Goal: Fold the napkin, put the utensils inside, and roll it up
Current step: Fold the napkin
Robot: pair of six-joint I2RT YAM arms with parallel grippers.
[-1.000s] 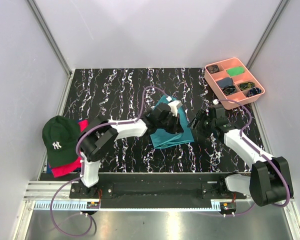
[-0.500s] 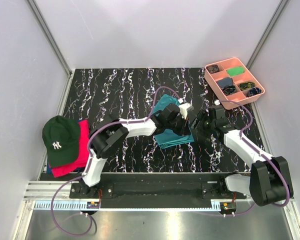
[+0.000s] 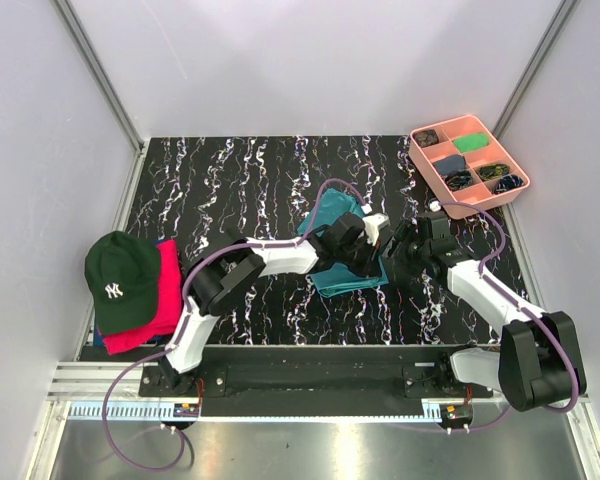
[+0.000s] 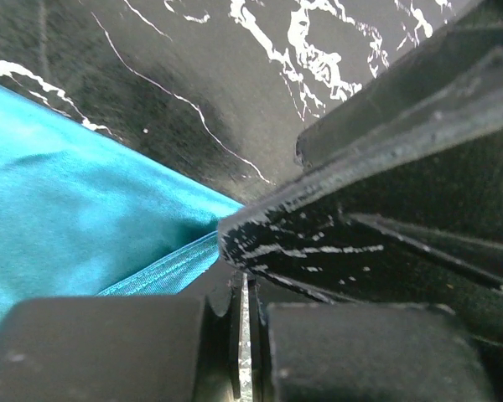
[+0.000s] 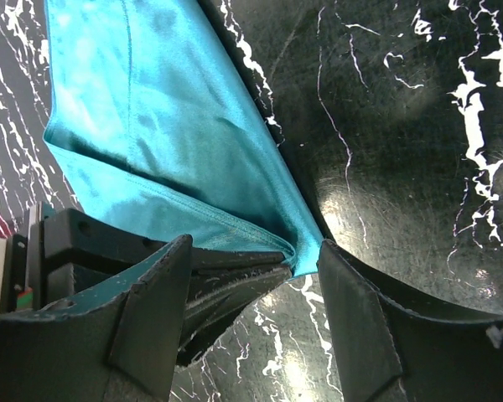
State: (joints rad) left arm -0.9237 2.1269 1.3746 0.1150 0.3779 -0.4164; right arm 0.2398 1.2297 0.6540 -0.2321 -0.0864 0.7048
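Observation:
The teal napkin (image 3: pixel 342 277) lies bunched in the middle of the black marbled table, partly under my left arm. My left gripper (image 3: pixel 377 237) is shut on the napkin's hemmed right corner (image 5: pixel 306 251). In the left wrist view the hem (image 4: pixel 163 270) runs into the closed jaws of that gripper (image 4: pixel 243 293). My right gripper (image 3: pixel 396 254) stands open just to the right. Its fingers straddle that corner and the left fingers (image 5: pixel 226 285) without touching the cloth (image 5: pixel 151 126). One right finger (image 4: pixel 386 234) fills the right side of the left wrist view. The utensils are not in view.
A pink divided tray (image 3: pixel 477 205) with several small items stands at the back right. At the left edge a dark green cap (image 3: pixel 120 275) rests on a pink-red cloth (image 3: pixel 152 318). Grey walls close in the table on three sides.
My left gripper has travelled right, pulling the napkin's edge with it up to the right gripper. The napkin now looks narrower. The right arm has hardly moved.

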